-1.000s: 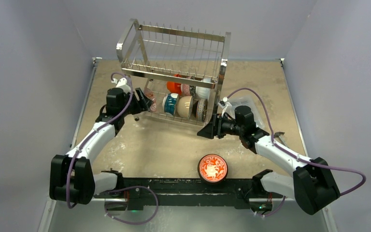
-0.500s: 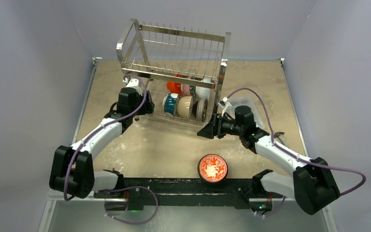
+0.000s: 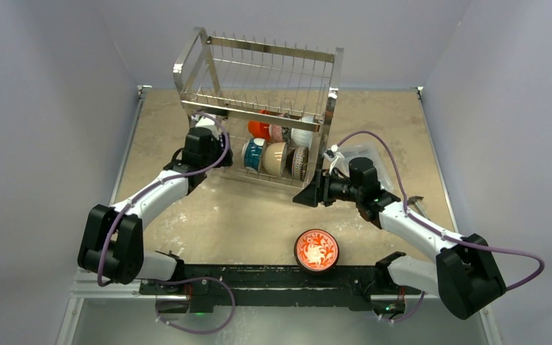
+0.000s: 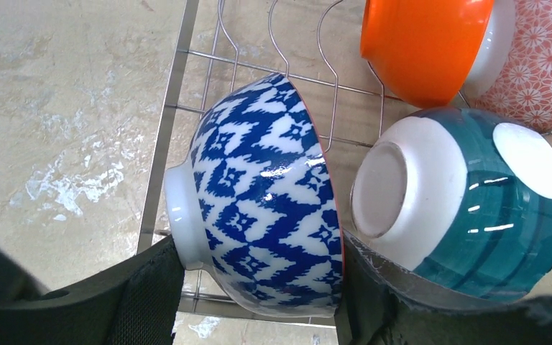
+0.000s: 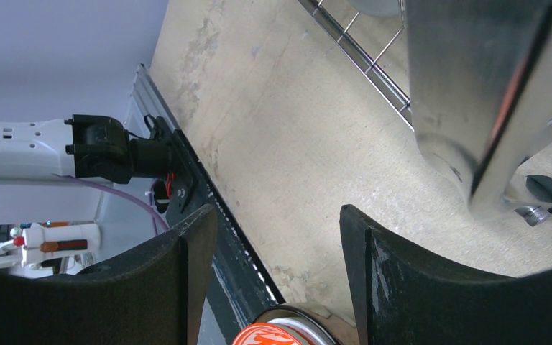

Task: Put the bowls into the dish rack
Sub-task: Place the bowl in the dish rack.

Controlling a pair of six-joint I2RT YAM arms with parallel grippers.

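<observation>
While my left arm reaches in from the bare strip of counter (image 3: 158, 136) between the left wall and the dish rack (image 3: 259, 113), my left fingers (image 4: 151, 302) pinch the blue patterned bowl (image 4: 266, 208), one on its white foot and the other at its rim. The bowl lies on its side over the left end of the rack's lower shelf, foot toward the shelf's left edge rail; I cannot tell whether it rests on the wires. Room is tight on its right: its rim stands just beside the foot of the teal bowl (image 4: 489, 215), with my right-hand finger wedged between the two. Beyond them the orange bowl (image 4: 424, 43) leans against the red-and-white floral bowl (image 4: 546, 65), and a tan bowl (image 3: 276, 158) stands on edge right of the teal one. The upper shelf holds nothing. In front of the rack the counter lies open toward the near edge, where a red patterned bowl (image 3: 317, 249) sits upright, right against the black bar at that edge. My right fingers (image 5: 187, 280) are spread with nothing between them, low over the counter, just beside the rack's front right leg (image 5: 474, 93) but apart from it. Behind and right of that arm, a clear plastic container and a grey-headed tool lie on the counter before the right wall.
</observation>
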